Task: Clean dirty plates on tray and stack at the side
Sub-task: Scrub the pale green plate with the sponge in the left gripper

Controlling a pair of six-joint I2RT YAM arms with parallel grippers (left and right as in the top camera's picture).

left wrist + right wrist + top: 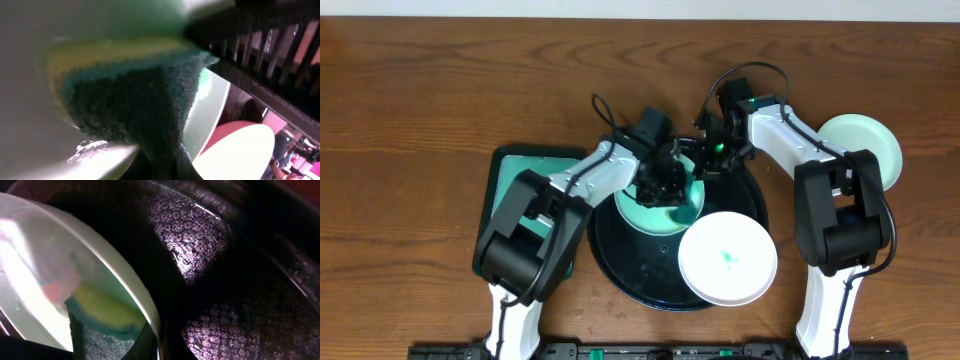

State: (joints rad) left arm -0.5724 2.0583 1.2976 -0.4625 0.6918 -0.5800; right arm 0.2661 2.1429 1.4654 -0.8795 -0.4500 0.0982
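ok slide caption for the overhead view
Overhead: left gripper and right gripper meet at a mint green plate over the black tray; white plate waits, another green plate sits aside.

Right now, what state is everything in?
Left fingers: shut on sponge.
Sponge: pressed on mint plate.
Right fingers: shut at mint plate's rim.
Mint plate: on tray, under sponge.
White plate: smeared, overhanging tray's rim.
Side plate: on table, looks clean.

You see the whole table (400,100) from straight above, and both wrist cameras look very close at the same green plate (638,216).
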